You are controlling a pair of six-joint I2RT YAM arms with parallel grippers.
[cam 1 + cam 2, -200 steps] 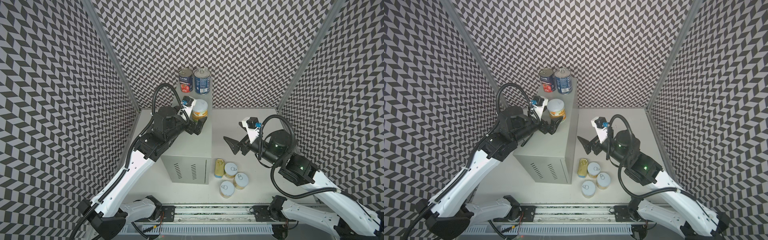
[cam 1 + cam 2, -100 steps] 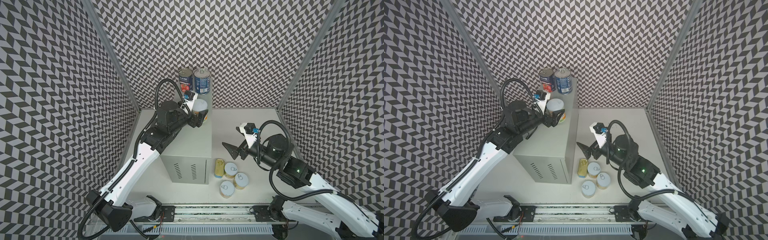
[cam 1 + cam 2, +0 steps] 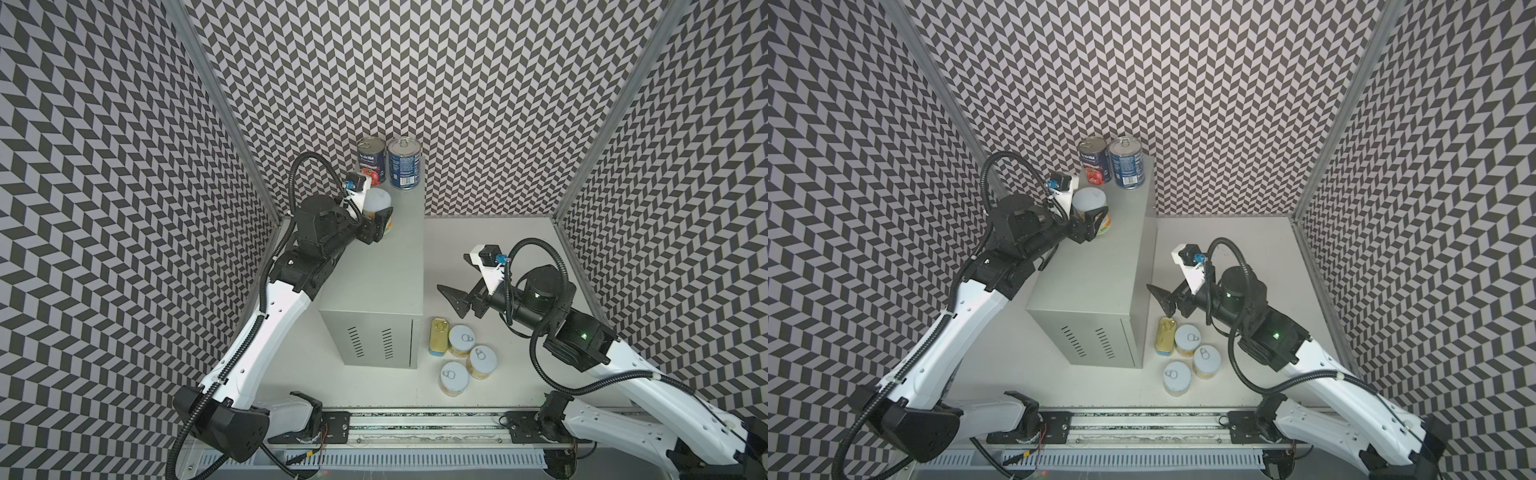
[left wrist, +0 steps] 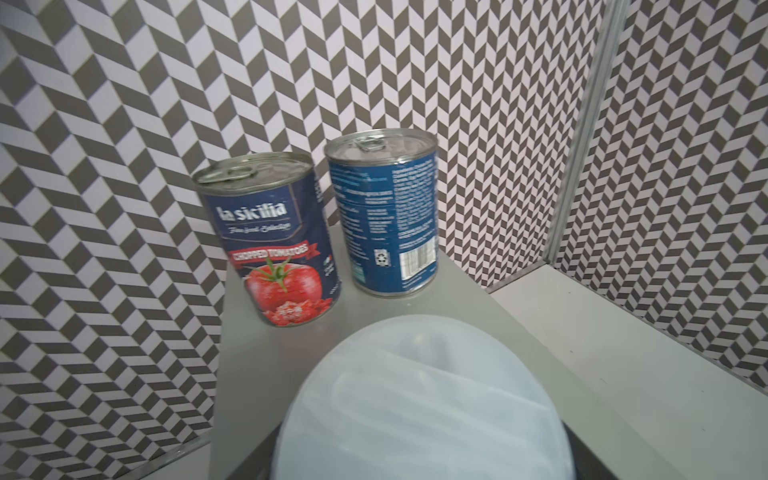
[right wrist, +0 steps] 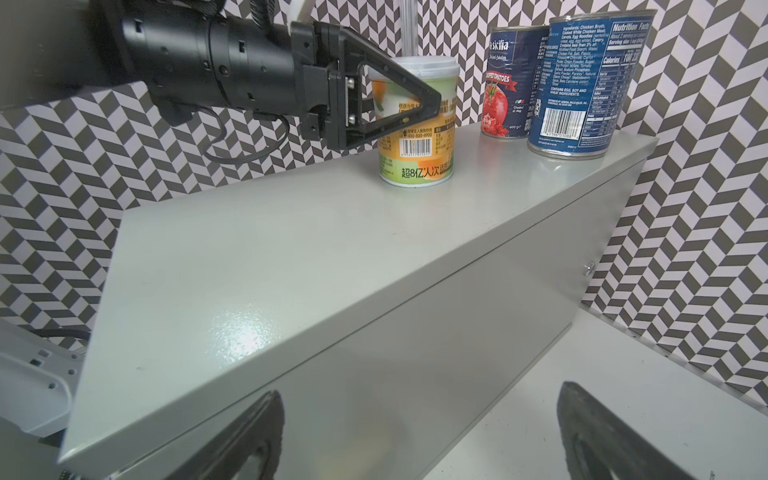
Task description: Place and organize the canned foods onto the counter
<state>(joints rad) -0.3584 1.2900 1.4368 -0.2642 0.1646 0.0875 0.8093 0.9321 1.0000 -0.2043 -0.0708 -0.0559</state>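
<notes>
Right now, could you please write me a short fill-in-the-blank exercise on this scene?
___ tall blue cans stand side by side.
The left gripper holds a fruit can standing on the ___.
___ more fruit cans stand on the tabletop beside the gold-topped tin.
The right gripper is ___.
Missing: two; counter; three; open.

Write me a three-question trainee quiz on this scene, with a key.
1. How many cans stand on the counter?
2. Which gripper is shut on the fruit can on the counter? A) left B) right C) neither
3. True or false: the gold-topped tin stands on the counter.

Key:
1. Three: two tall blue cans and the fruit can.
2. A. The left gripper grips it; the right gripper is open and empty.
3. False. It lies on the tabletop beside the counter.
</notes>
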